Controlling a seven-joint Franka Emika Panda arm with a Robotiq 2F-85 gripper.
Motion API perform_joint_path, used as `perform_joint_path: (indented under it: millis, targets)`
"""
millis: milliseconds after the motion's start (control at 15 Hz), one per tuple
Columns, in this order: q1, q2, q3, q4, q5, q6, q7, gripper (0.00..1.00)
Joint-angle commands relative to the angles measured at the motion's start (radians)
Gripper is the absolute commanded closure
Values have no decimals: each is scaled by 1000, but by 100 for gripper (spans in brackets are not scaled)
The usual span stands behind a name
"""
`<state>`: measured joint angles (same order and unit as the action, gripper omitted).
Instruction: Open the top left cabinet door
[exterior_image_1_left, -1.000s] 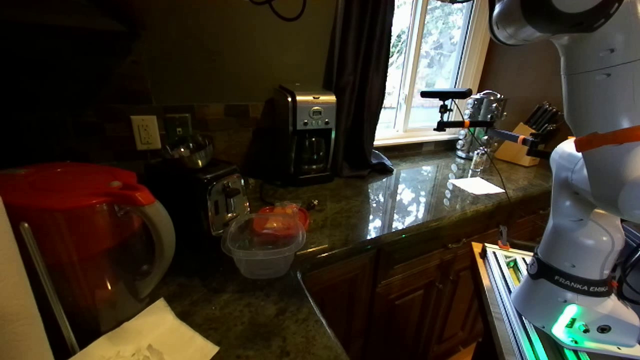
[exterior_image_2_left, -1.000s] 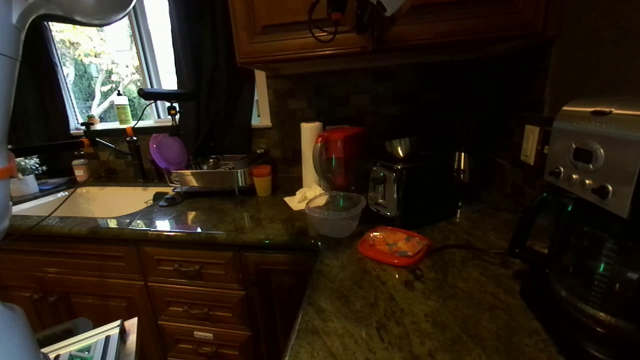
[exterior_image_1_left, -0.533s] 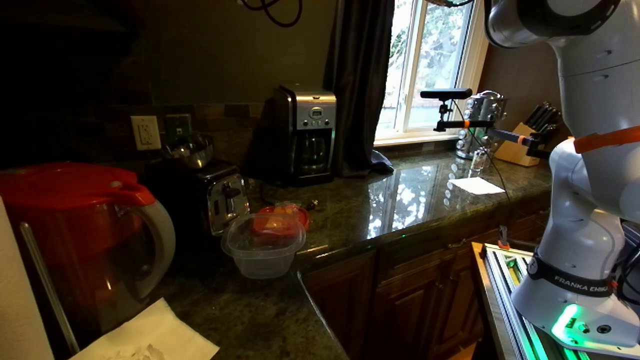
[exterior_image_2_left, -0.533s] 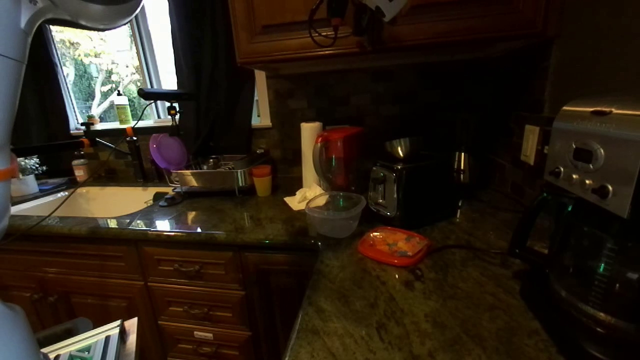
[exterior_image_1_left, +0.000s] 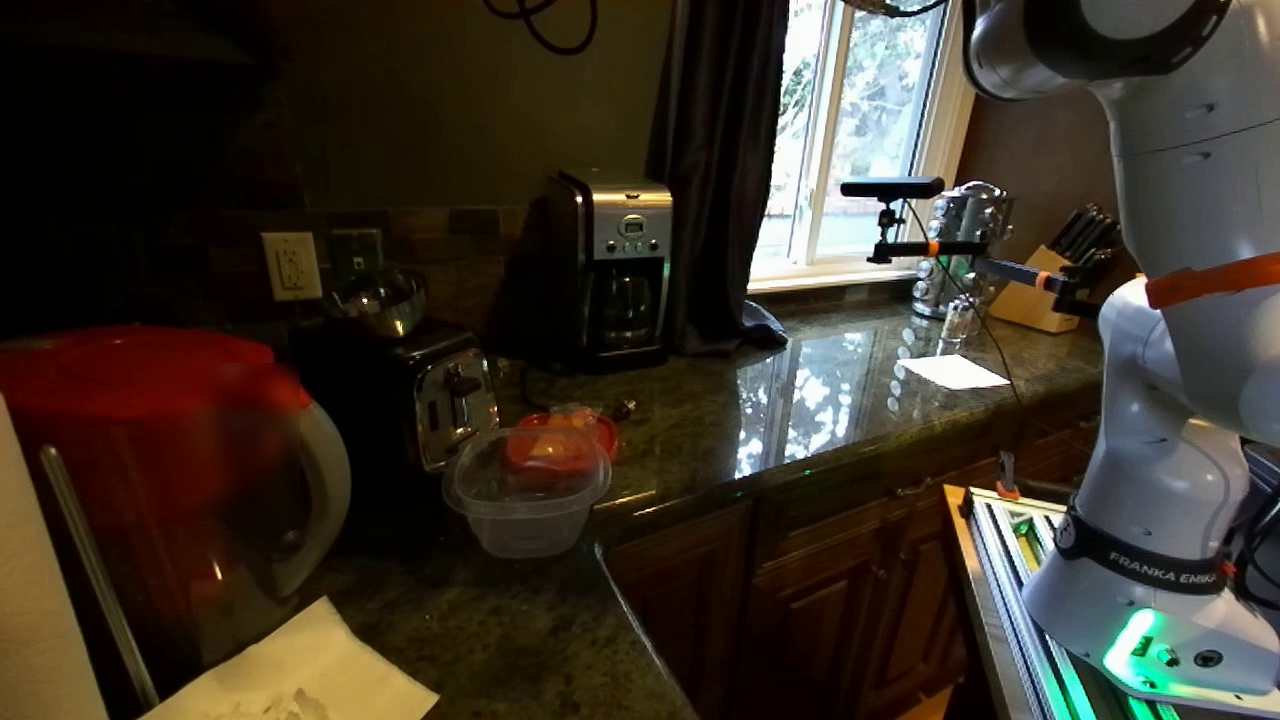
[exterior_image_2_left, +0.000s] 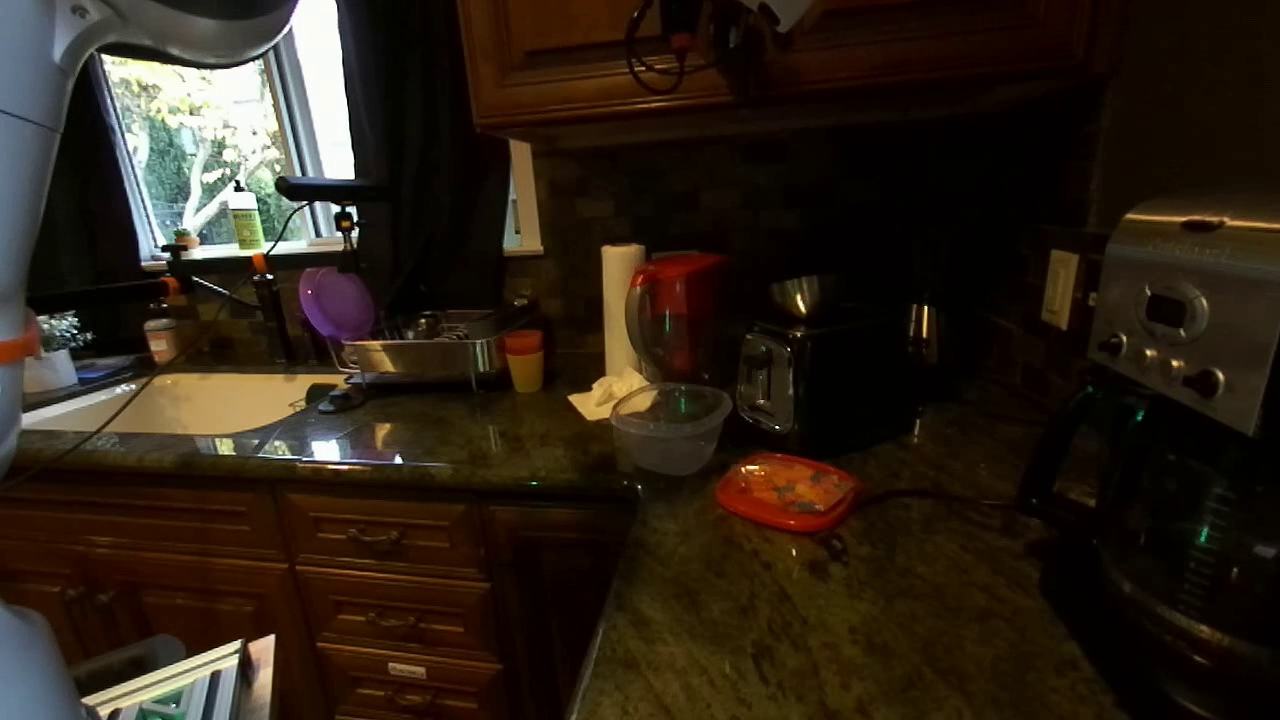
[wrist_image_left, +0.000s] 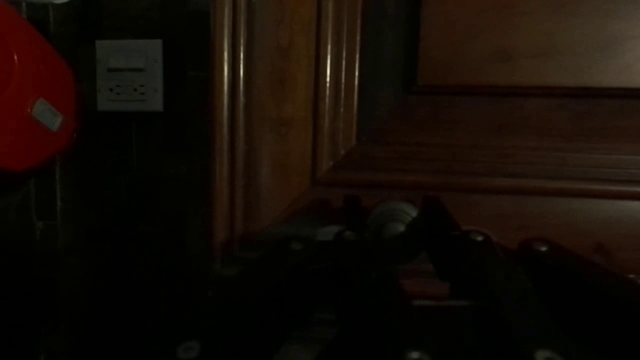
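In the wrist view the dark wooden cabinet door (wrist_image_left: 520, 45) fills the right side, with its moulded edge running down the middle. A round metal knob (wrist_image_left: 397, 212) near the door's corner sits between the fingertips of my gripper (wrist_image_left: 392, 210), which is shut on it. Poor light hides most of the fingers. In an exterior view the top left cabinet door (exterior_image_2_left: 590, 40) shows at the top, its lower edge flush with the cabinet front. Only dark pieces and a hanging cable (exterior_image_2_left: 655, 75) of the hand appear there, close to the seam between two doors.
Under the cabinet stand a red-lidded pitcher (exterior_image_2_left: 690, 310), a black toaster (exterior_image_2_left: 830, 390) with a metal bowl (exterior_image_2_left: 797, 296), and a paper towel roll (exterior_image_2_left: 622, 310). A clear container (exterior_image_2_left: 670, 440) and red lid (exterior_image_2_left: 790, 490) lie nearer. The coffee maker (exterior_image_1_left: 625, 270) stands by the curtain.
The arm has shifted slightly lower and toward the cabinet side in both exterior views. Its hanging cable has swung a little. The jaws have come together over the last second.
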<state>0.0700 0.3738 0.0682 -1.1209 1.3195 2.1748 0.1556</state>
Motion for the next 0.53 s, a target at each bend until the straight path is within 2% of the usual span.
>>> perform_joint_path:
  millis: [0,200,467]
  targets:
    - [4,-3,-3,15,-17,4,-19,92]
    - [-39,-75,18,-59,49,-88,-108,92]
    - [-155,-178,12,-195,143,-341,-234,92]
